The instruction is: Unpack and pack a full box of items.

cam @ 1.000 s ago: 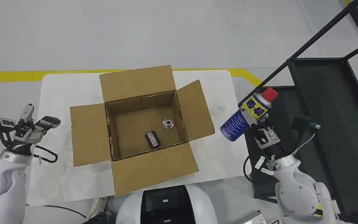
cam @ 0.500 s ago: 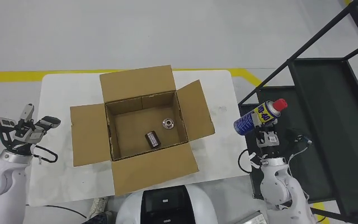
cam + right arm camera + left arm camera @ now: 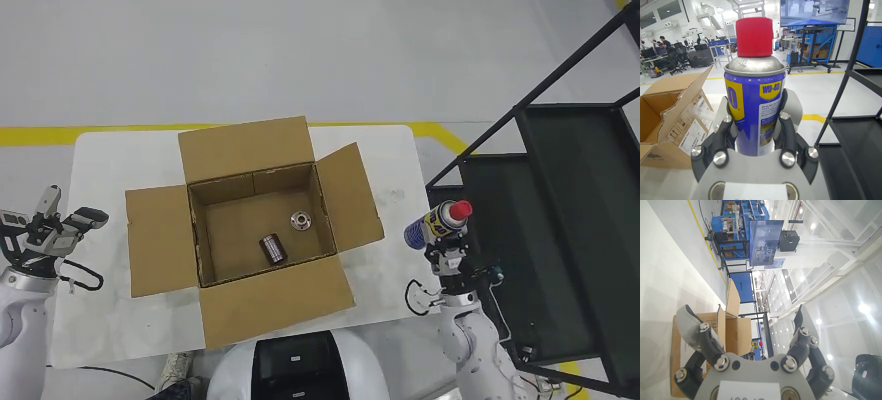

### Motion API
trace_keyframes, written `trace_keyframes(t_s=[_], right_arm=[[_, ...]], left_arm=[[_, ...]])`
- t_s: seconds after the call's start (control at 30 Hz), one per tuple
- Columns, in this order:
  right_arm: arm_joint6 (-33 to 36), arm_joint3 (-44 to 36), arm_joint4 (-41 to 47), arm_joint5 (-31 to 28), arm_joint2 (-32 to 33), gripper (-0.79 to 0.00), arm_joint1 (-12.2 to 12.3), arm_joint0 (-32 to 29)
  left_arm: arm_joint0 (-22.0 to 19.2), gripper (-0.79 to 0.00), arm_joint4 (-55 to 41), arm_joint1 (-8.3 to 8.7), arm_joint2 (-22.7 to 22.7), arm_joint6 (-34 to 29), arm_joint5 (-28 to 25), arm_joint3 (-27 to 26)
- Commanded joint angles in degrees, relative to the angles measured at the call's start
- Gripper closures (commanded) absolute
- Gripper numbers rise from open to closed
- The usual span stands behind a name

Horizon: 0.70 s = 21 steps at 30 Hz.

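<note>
An open cardboard box (image 3: 262, 176) sits on the white table (image 3: 110, 160), flaps spread out. Inside lie a dark small cylinder (image 3: 272, 248) and a round metal part (image 3: 299, 219). My right gripper (image 3: 755, 111) is shut on a blue spray can (image 3: 753, 98) with a red cap, held upright by the table's right edge; in the top view the spray can (image 3: 436, 222) hangs beside the black shelf. The left gripper (image 3: 743, 321) is open and holds nothing, off the table's left edge (image 3: 58, 222). The box (image 3: 730, 321) stands beyond it.
A black metal shelf cart (image 3: 560, 200) stands right of the table, its trays (image 3: 857, 132) close to the can. A yellow floor line (image 3: 90, 132) runs behind the table. Bare table surface lies left and right of the box.
The right arm has pulled back and down toward the table's near right corner, carrying the spray can and turning it from tilted to upright. The left arm has not moved.
</note>
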Motion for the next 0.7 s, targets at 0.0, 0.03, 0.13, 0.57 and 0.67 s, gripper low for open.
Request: trace_keyframes(t_s=[0.0,0.03,0.13,0.57,0.67], right_arm=[[0.0,0.3,0.2,-0.2,0.0,0.000,0.0,0.1],[0.0,0.3,0.2,-0.2,0.0,0.000,0.0,0.1],[0.0,0.3,0.2,-0.2,0.0,0.000,0.0,0.1],[-1.1,5.0,-1.5,3.4,-0.7,0.000,-0.1,3.5],[-4.3,11.8,-4.1,6.6,-1.8,0.000,-0.2,7.5]], left_arm=[[0.0,-0.785,0.0,0.00,0.0,0.0,0.0,0.0],[0.0,-0.785,0.0,0.00,0.0,0.0,0.0,0.0],[0.0,-0.785,0.0,0.00,0.0,0.0,0.0,0.0],[0.0,-0.785,0.0,0.00,0.0,0.0,0.0,0.0],[0.0,-0.785,0.0,0.00,0.0,0.0,0.0,0.0]])
